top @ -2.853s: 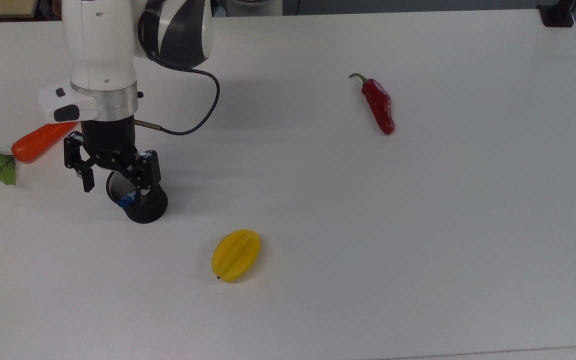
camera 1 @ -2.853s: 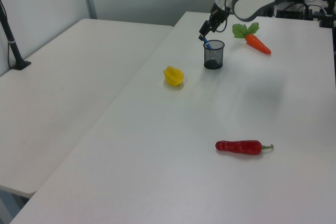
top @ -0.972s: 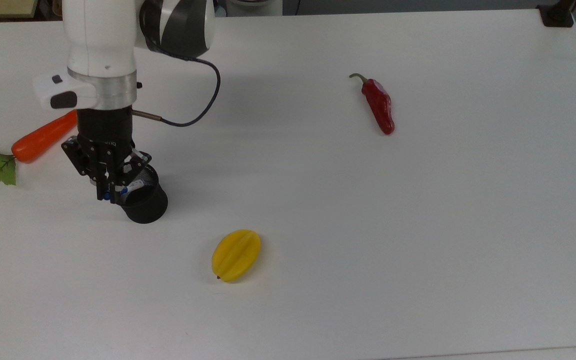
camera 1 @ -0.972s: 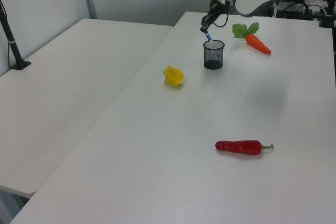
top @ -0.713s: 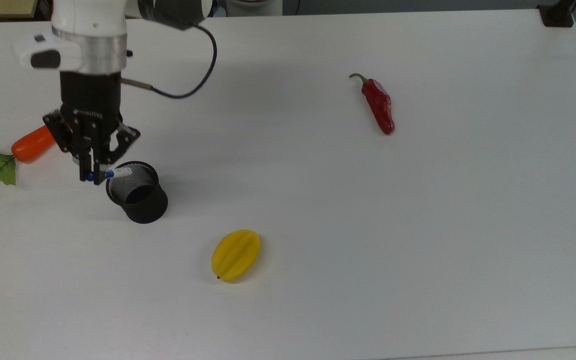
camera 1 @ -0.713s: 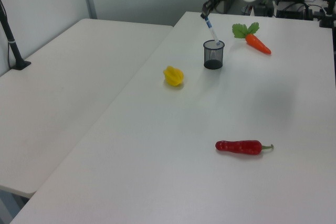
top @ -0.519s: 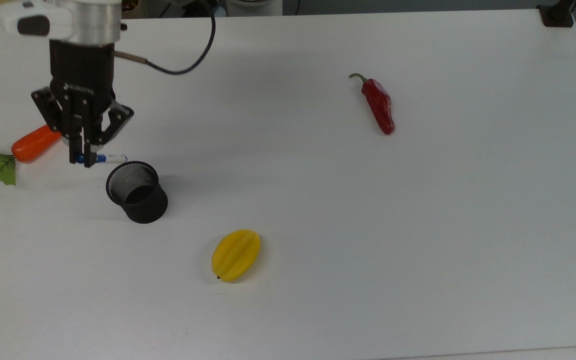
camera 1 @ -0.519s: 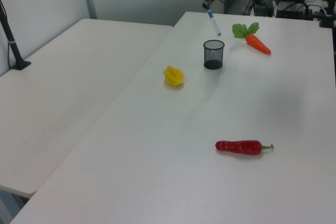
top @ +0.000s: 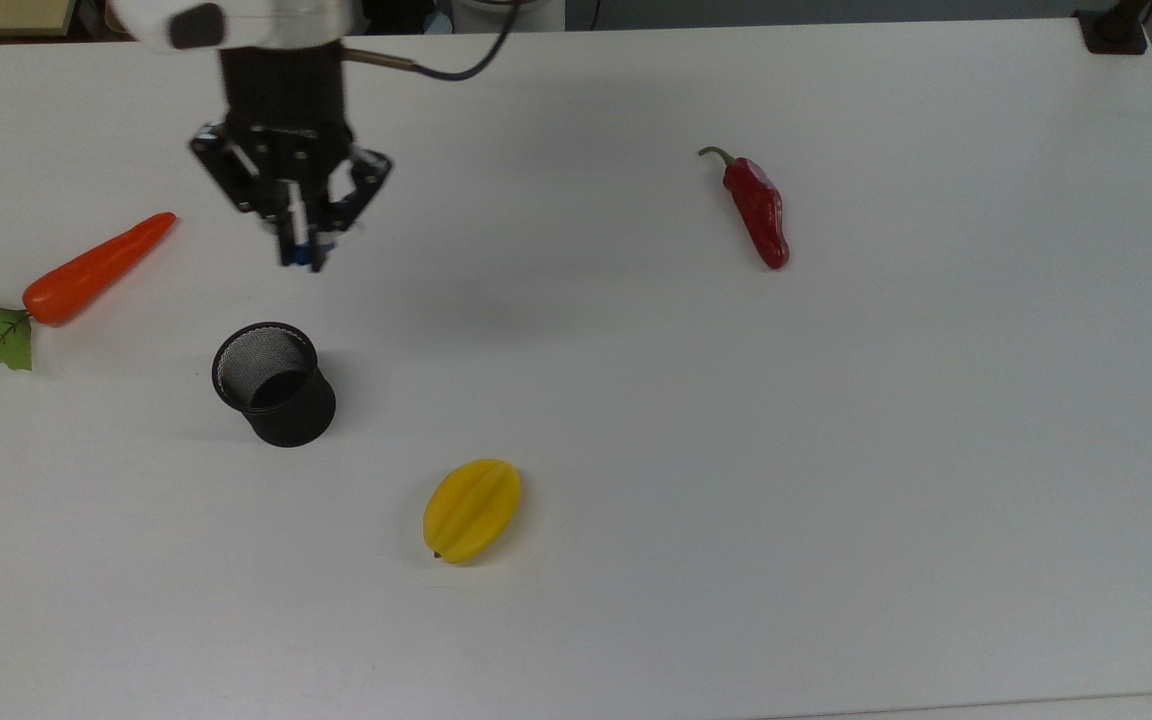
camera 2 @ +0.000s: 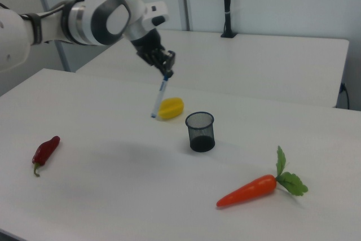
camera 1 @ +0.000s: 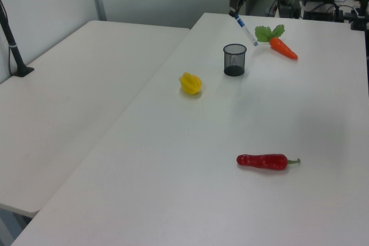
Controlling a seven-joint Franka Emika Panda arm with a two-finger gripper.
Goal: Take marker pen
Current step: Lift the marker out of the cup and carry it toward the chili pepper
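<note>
Slim marker pen (camera 2: 160,96) out of mesh cup (camera 2: 200,131)

Bare table (top: 836,480) lies open between the mesh cup (top: 274,385), carrot (top: 96,267), yellow fruit (top: 472,509) and chilli (top: 758,210).

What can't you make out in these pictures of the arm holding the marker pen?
- Marker pen: in the top view the hand covers its barrel; just a blue tip shows.
- Label text on the pen: too small in the right view.
- Pen holder: its floor is in shadow in the top view.
- Arm: cut off by the top edge in the top view and the left view.
</note>
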